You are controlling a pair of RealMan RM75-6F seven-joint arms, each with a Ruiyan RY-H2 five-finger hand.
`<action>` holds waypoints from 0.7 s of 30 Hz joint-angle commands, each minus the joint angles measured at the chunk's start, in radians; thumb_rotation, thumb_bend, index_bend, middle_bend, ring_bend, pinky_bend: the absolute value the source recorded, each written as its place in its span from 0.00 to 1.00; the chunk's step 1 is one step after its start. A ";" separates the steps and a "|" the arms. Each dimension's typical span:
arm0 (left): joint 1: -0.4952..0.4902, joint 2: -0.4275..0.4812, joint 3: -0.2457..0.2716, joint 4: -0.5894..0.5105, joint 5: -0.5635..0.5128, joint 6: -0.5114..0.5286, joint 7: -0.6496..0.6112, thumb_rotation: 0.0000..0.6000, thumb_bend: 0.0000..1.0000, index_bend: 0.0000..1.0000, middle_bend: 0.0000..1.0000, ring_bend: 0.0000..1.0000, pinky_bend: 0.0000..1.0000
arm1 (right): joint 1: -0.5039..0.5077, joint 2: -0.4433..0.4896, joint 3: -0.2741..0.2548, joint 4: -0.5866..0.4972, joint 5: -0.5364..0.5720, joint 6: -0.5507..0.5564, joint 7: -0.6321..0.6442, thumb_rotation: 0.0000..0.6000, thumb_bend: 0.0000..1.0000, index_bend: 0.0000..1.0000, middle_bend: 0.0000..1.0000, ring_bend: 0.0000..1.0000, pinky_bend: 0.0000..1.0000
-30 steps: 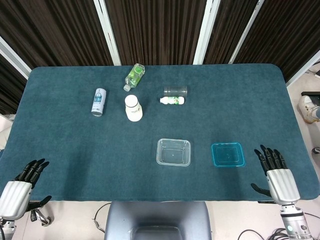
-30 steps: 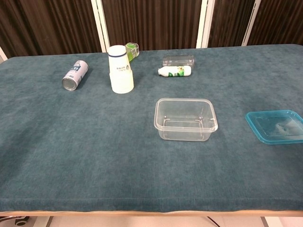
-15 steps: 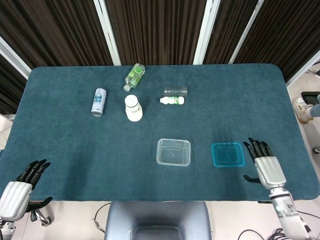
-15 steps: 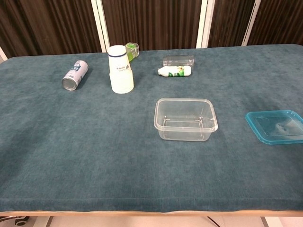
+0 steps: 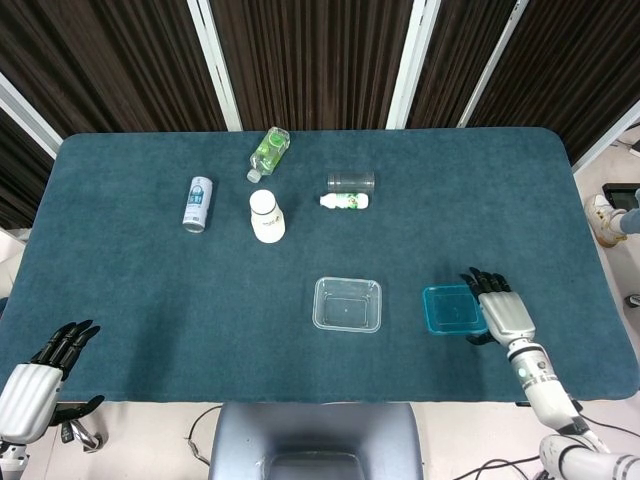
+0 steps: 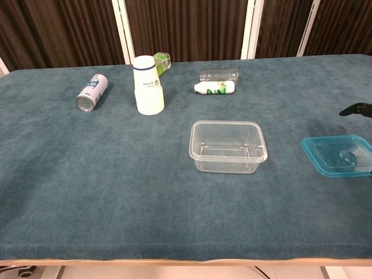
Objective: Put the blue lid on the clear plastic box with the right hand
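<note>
The blue lid (image 5: 450, 309) lies flat on the teal table, just right of the empty clear plastic box (image 5: 347, 304). My right hand (image 5: 498, 310) is at the lid's right edge, its dark fingers spread and pointing away from me, holding nothing. Whether it touches the lid I cannot tell. In the chest view the box (image 6: 228, 146) sits mid-table, the lid (image 6: 337, 155) at the right border, and only a dark fingertip (image 6: 354, 109) of the right hand shows beyond it. My left hand (image 5: 38, 375) hangs off the front left corner, fingers extended and empty.
Further back stand a white cup stack (image 5: 266, 216), a lying can (image 5: 198, 203), a green bottle (image 5: 269, 152), a clear tumbler on its side (image 5: 351, 182) and a small white bottle (image 5: 345, 201). A chair (image 5: 315, 440) sits below the front table edge.
My right hand has moved left and away from me, from the front right corner to the lid's right edge; its fingertip now shows in the chest view. The left hand has not moved.
</note>
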 commanded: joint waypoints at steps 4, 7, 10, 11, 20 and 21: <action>0.000 0.000 0.000 -0.001 -0.002 0.000 0.001 1.00 0.46 0.13 0.08 0.09 0.40 | 0.028 -0.022 -0.001 0.025 0.033 -0.044 0.004 1.00 0.20 0.00 0.05 0.00 0.02; 0.000 0.000 0.000 -0.002 -0.003 -0.002 0.001 1.00 0.46 0.13 0.08 0.09 0.40 | 0.036 -0.027 -0.006 0.032 0.040 -0.055 0.005 1.00 0.20 0.00 0.05 0.00 0.02; 0.000 0.001 0.000 -0.002 -0.002 -0.001 0.000 1.00 0.46 0.13 0.08 0.09 0.40 | 0.045 -0.034 -0.009 0.042 0.053 -0.063 0.001 1.00 0.20 0.00 0.05 0.00 0.02; 0.000 0.001 0.000 -0.002 -0.002 -0.001 0.000 1.00 0.46 0.13 0.08 0.09 0.40 | 0.048 -0.036 -0.009 0.046 0.058 -0.066 -0.001 1.00 0.20 0.00 0.05 0.00 0.02; 0.000 0.000 0.001 -0.002 -0.003 -0.004 0.005 1.00 0.46 0.13 0.08 0.09 0.40 | 0.080 -0.063 -0.005 0.091 0.106 -0.102 -0.005 1.00 0.20 0.00 0.05 0.00 0.02; -0.001 0.000 0.001 -0.003 -0.004 -0.005 0.006 1.00 0.46 0.13 0.08 0.09 0.40 | 0.085 -0.067 -0.005 0.097 0.112 -0.110 -0.003 1.00 0.20 0.00 0.05 0.00 0.02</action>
